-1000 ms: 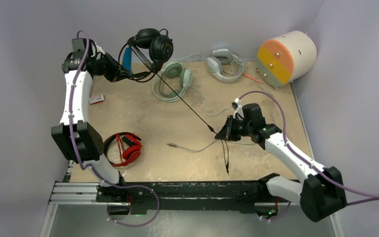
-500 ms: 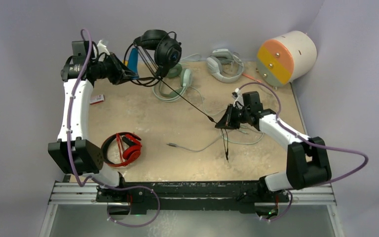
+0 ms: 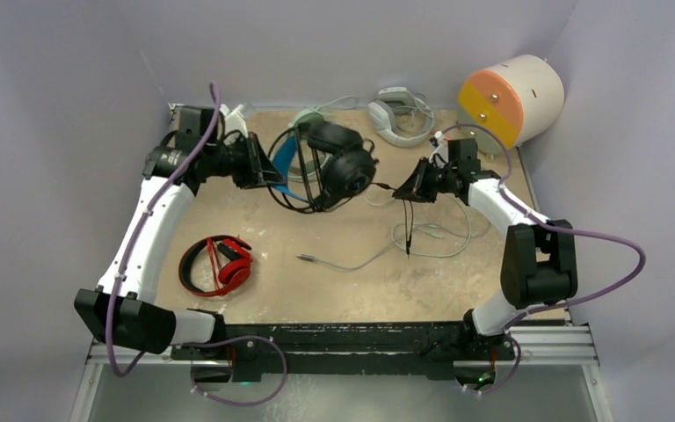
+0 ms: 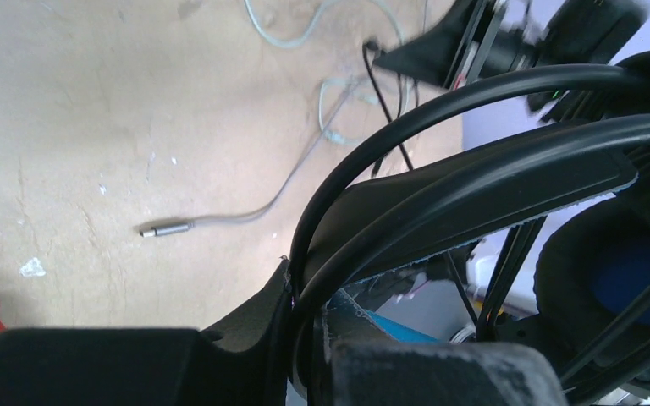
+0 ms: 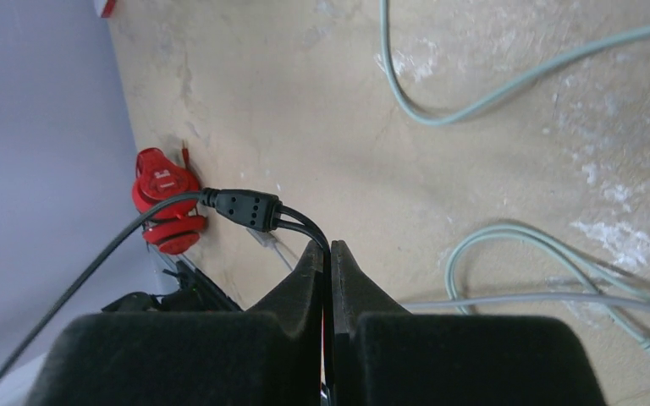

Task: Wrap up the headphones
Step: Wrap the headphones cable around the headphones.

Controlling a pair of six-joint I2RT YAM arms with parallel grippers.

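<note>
My left gripper (image 3: 264, 167) is shut on the headband (image 4: 474, 186) of the black headphones (image 3: 341, 163) with blue ear-cup linings, held above the middle back of the table. Their black cable (image 3: 408, 227) runs to my right gripper (image 3: 411, 187), which is shut on it just past the splitter (image 5: 245, 205); the tail hangs down. Red-and-black headphones (image 3: 220, 265) lie front left. The mint-green headphones (image 3: 304, 118) are mostly hidden behind the black pair; their pale cable (image 3: 435, 237) loops over the table to a plug (image 3: 304, 258).
A grey-white headset (image 3: 395, 114) lies at the back. An orange-and-cream cylinder (image 3: 510, 98) sits in the back right corner. Purple walls close in the table on three sides.
The left arm swung the black headphones right and toward the table's middle. The right gripper carried the cable back and closer to them, so the stretch between both grippers is much shorter.
</note>
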